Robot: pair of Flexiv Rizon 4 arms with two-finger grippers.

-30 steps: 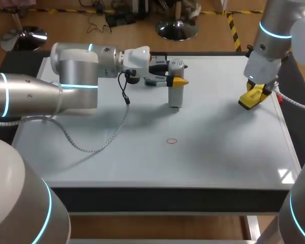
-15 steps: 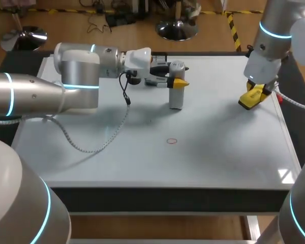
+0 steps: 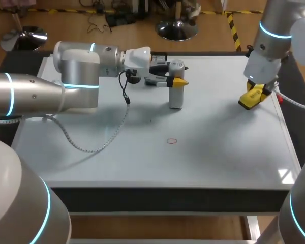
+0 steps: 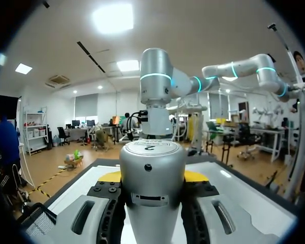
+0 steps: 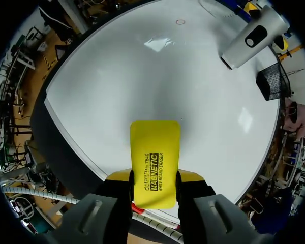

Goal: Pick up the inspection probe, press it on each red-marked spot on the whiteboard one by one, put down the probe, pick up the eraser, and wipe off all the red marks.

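The left arm has crept slightly rightward over the last second. The left pincer (image 3: 177, 80) is clamped on the upright silver cylindrical probe (image 3: 176, 96) near its top. The probe's base is down at the whiteboard surface (image 3: 218, 147), well apart from the small red circle (image 3: 172, 141). The probe looks rigid and smooth, so a mid-body grip suits it. The right pincer (image 5: 153, 178) is clamped on the yellow block eraser (image 5: 154, 147).

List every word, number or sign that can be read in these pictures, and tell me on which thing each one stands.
"2": on the round top of the probe, left wrist view.
"MAGNETIC": large letters on the yellow eraser, right wrist view.
"WHITE BOARD ERASER": smaller letters beside it, on the same eraser.
One more line on the eraser is too small to read.
The whiteboard bears only a red mark, no text.
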